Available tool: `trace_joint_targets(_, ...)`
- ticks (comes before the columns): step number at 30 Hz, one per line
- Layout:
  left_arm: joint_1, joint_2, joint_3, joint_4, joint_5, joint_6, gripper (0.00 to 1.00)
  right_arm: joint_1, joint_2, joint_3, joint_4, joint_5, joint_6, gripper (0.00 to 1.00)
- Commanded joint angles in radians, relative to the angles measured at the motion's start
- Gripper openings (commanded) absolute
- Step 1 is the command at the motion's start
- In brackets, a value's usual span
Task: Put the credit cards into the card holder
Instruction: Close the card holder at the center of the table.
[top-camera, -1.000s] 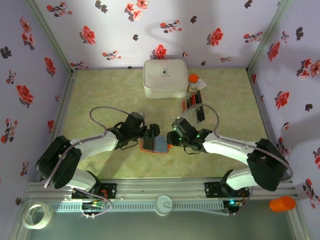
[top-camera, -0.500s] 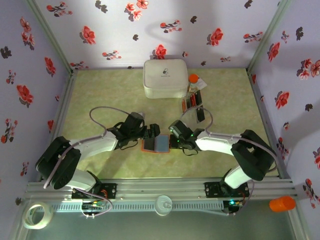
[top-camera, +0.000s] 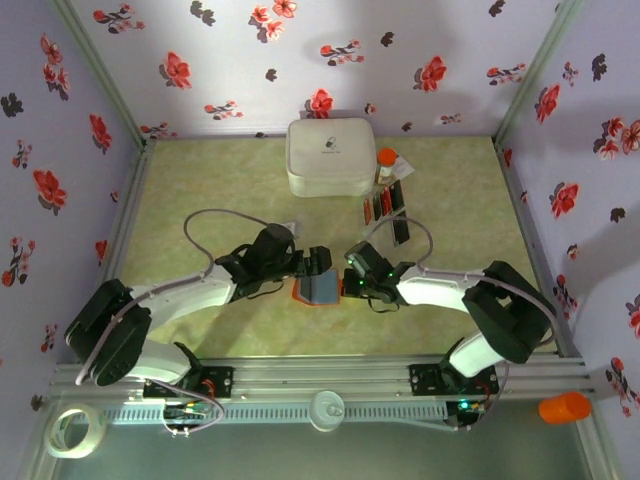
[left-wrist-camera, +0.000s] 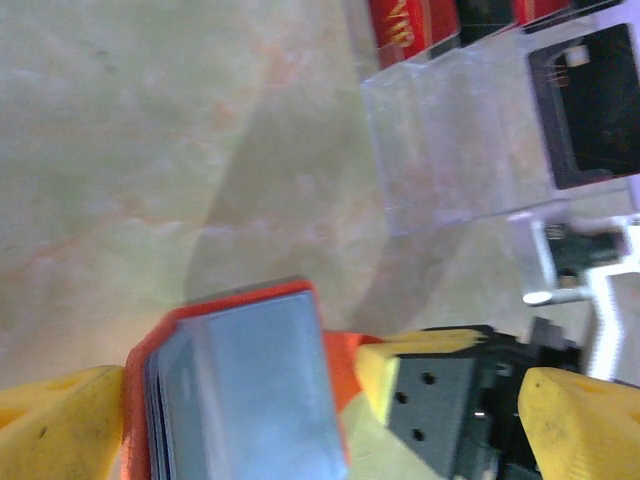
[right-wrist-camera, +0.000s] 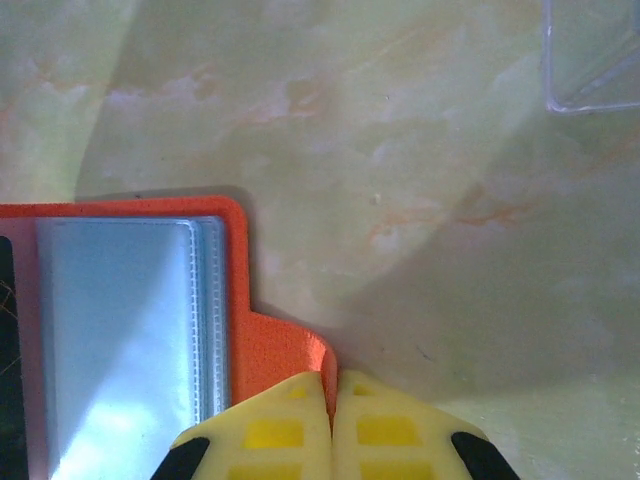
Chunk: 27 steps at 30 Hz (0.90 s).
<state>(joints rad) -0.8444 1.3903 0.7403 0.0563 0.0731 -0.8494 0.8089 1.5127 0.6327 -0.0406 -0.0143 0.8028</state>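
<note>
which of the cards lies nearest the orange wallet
The lone black card, lying apart from the red and black row, on the side toward the orange wallet.

The card holder (right-wrist-camera: 283, 352) has a grainy, matt orange skin; its sleeves (right-wrist-camera: 120, 330) are glossy clear plastic. The table (right-wrist-camera: 400, 150) looks smooth, marbled, faintly shiny. The stand (left-wrist-camera: 450, 130) is clear plastic.

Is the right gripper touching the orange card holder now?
Touching. In the right wrist view the right gripper is shut, its fingers pinching the card holder by the orange flap, with no gap.
</note>
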Motion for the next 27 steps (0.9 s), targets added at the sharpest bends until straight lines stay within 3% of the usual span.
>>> trace_joint_targets(1, -0.04, 0.029, 0.041, 0.062, 0.015, -0.037, 1.0, -0.004, 0.009, -0.025, 0.062, -0.035, 0.03, 0.0)
trace_joint_targets(6, -0.083, 0.087, 0.048, 0.112, -0.002, -0.067, 1.0, -0.013, -0.017, -0.043, 0.092, -0.052, 0.036, 0.0)
trace_joint_targets(9, -0.096, 0.112, 0.05, 0.122, -0.012, -0.067, 1.0, -0.016, -0.07, -0.048, 0.045, -0.019, 0.027, 0.25)
trace_joint_targets(13, -0.106, 0.127, 0.046, 0.125, -0.033, -0.072, 1.0, -0.027, -0.162, -0.076, -0.017, 0.013, 0.041, 0.4)
trace_joint_targets(21, -0.137, 0.125, 0.049, 0.114, -0.085, -0.088, 1.0, -0.059, -0.377, -0.155, -0.161, 0.099, 0.087, 0.45)
trace_joint_targets(27, -0.185, 0.111, 0.077, 0.051, -0.148, -0.085, 1.0, -0.109, -0.493, -0.175, -0.229, 0.088, 0.054, 0.47)
